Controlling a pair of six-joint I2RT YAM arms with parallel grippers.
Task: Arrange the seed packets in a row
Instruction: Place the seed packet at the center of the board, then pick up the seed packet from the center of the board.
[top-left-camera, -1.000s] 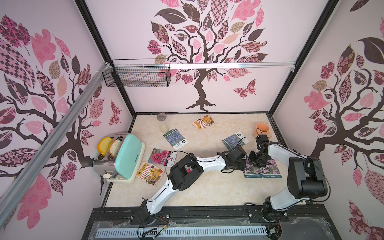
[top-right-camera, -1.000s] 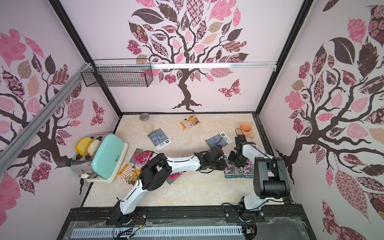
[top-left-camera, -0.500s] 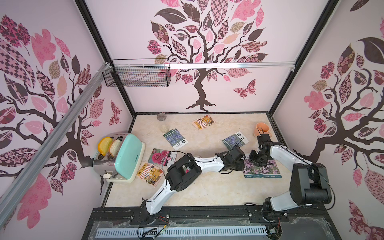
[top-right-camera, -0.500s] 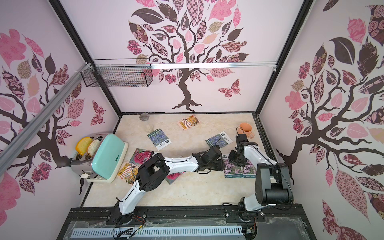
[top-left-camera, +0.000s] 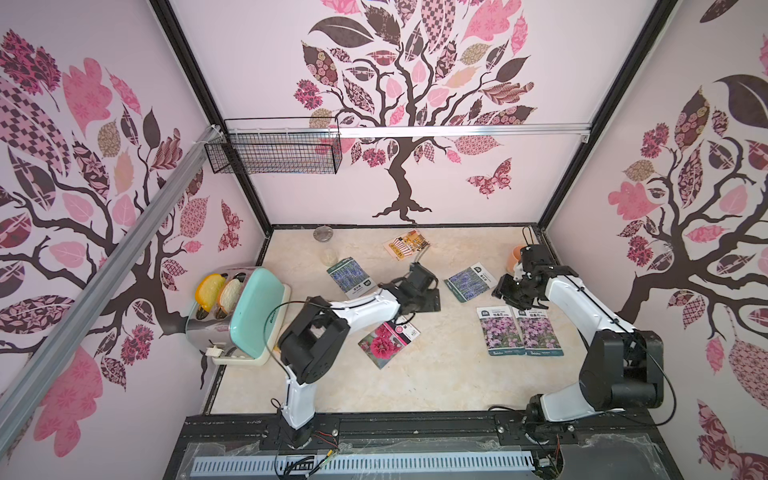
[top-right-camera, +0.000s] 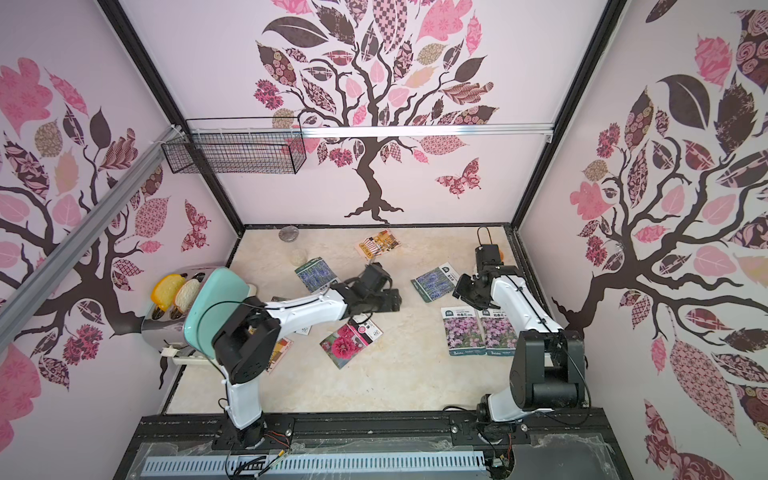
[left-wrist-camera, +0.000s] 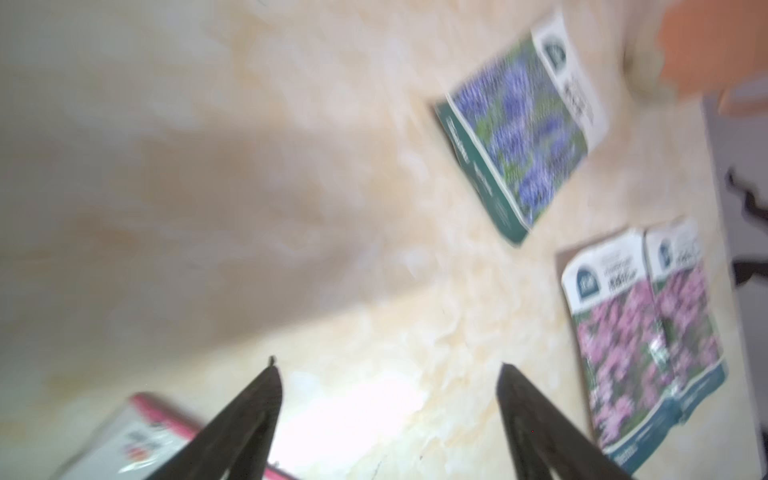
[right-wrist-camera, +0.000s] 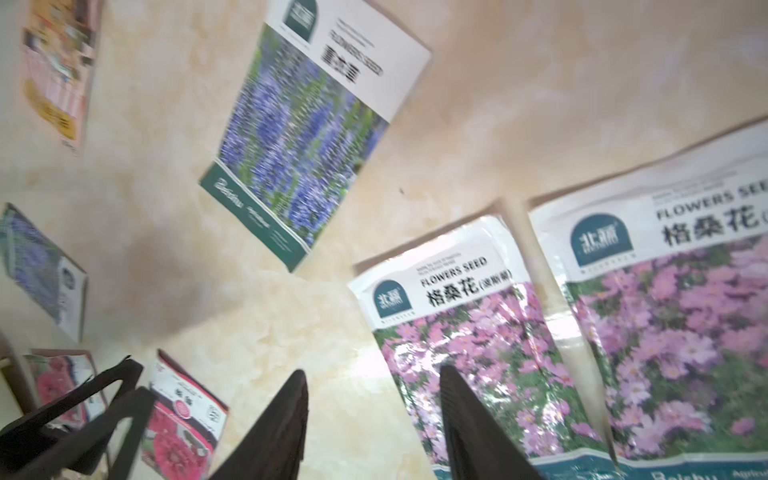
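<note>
Right wrist view: right gripper (right-wrist-camera: 372, 372), parted and empty, hangs close beside two flat glossy pink-flower seed packets (right-wrist-camera: 478, 340); left gripper (left-wrist-camera: 388, 368) is spread empty too. They seem light, slippery; pinch an edge.

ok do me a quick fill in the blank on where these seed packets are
1. ___ pink-purple flower packets lie side by side, face up.
2. The left gripper has its jaws ___ and holds nothing.
3. One orange cartoon packet lies closest to the ___ wall.
Missing words: two; open; back.
</note>
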